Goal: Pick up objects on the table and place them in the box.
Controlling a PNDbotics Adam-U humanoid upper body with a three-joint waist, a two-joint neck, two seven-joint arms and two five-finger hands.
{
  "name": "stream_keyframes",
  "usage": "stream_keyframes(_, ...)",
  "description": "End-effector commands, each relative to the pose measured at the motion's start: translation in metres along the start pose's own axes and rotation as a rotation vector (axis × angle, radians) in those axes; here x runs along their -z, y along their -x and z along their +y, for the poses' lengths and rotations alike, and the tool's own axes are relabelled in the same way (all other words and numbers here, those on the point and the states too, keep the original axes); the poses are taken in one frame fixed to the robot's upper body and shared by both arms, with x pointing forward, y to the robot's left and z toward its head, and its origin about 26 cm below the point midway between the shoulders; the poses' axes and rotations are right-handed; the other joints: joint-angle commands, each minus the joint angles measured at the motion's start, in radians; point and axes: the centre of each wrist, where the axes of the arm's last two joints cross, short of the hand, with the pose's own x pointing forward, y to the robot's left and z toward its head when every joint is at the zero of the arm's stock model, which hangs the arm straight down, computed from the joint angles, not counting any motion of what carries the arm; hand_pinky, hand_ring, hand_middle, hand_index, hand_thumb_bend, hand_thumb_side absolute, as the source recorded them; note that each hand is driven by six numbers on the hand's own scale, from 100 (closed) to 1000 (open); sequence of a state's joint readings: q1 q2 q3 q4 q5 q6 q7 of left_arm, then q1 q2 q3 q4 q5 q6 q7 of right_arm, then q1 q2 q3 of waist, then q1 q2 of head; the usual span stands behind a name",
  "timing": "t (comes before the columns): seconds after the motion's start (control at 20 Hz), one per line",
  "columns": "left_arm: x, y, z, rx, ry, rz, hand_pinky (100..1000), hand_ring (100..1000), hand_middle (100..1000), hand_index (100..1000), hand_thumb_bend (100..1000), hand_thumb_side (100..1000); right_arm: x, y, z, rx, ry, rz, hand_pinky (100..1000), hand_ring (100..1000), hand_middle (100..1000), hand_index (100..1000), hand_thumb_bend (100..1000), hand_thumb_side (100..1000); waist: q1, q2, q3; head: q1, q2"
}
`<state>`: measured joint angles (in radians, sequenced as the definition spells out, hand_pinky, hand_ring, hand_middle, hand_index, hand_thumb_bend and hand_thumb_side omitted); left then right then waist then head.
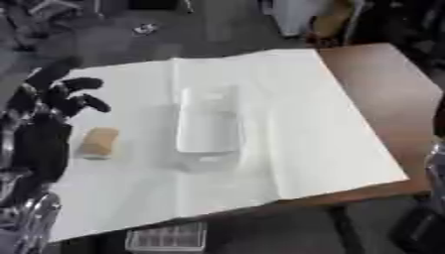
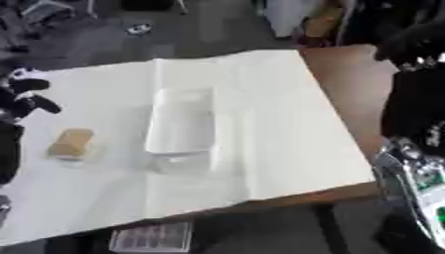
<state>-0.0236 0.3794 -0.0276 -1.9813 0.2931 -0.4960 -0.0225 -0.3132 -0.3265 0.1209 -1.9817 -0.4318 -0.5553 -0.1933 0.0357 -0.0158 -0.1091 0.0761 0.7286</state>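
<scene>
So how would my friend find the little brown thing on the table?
Start at the big white sheet covering most of the table. A white box sits in its middle; look left of it, toward the robot's left hand. The small tan block lies there alone, the only brown thing on the white.

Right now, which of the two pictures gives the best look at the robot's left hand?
The left eye view. There the left hand shows nearly whole, fingers loosely spread and holding nothing, above the tan block on the white sheet. In the right eye view the same hand is cut off at the picture's left edge, so only a few fingers show.
</scene>
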Motion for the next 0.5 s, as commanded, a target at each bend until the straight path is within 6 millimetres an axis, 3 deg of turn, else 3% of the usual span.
stream_keyframes(0.05,0.0048,-0.0048,-0.0004,-0.001,0.010,-0.022,521,736,826,828,846,848,0.0064,-0.0056,-0.0003,-0.002,-0.017,-0.025,379,475,475,652,100,1000,-0.002,-0.010,0.000,0.058,-0.018)
stream_keyframes(0.25,0.0046,-0.0048,-0.0003,0.000,0.010,-0.022,521,736,826,827,846,849,0.0065,-0.0056,-0.0002,-0.001,-0.016,-0.026,379,476,475,652,100,1000,-0.003,-0.010,-0.001,0.087,-0.024)
stream_keyframes(0.5,0.0045,-0.0048,-0.0002,0.001,0.010,-0.021,521,736,826,827,847,849,0.0065,-0.0055,-0.0001,0.000,-0.016,-0.026,379,476,476,652,100,1000,-0.003,-0.010,-0.001,0.093,-0.027)
